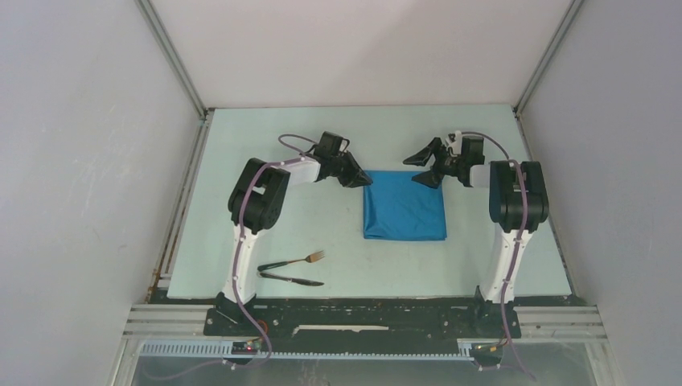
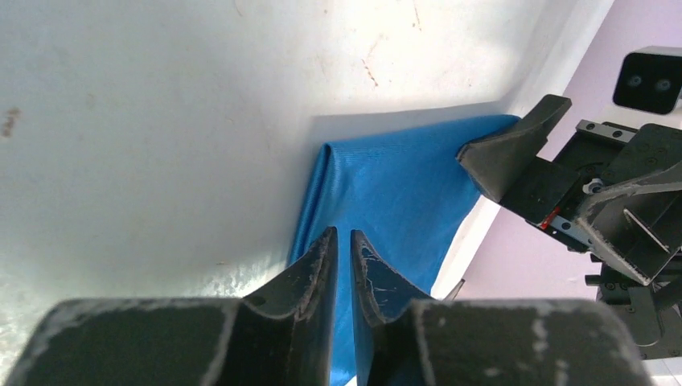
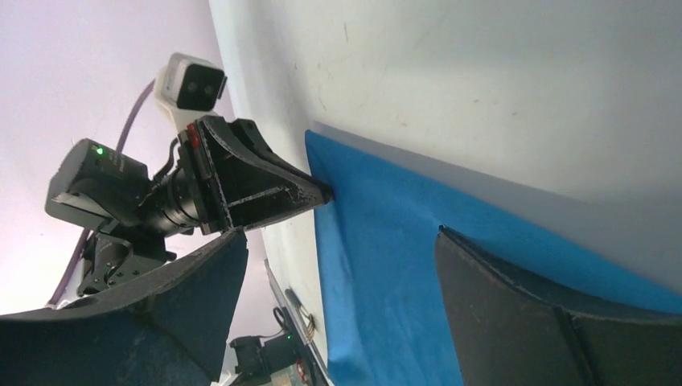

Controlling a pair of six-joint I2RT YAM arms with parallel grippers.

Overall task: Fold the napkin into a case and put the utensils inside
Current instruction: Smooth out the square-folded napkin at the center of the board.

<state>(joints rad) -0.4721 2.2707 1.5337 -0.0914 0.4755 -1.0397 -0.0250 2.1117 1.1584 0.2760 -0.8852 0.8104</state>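
Note:
The blue napkin (image 1: 404, 205) lies flat in the middle of the table, folded to a near square. My left gripper (image 1: 366, 181) is at its far left corner. In the left wrist view its jaws (image 2: 343, 233) are closed to a thin gap with blue cloth in it, pinching the napkin's (image 2: 394, 185) edge. My right gripper (image 1: 421, 169) is open at the far right corner. In the right wrist view (image 3: 342, 237) its fingers straddle the napkin (image 3: 386, 257) without holding it. The fork (image 1: 297, 260) and the knife (image 1: 289, 279) lie side by side at the near left.
The pale table (image 1: 281, 153) is fenced by white walls and metal posts. The arm bases and a black rail (image 1: 362, 318) run along the near edge. The two grippers face each other across the napkin's far edge.

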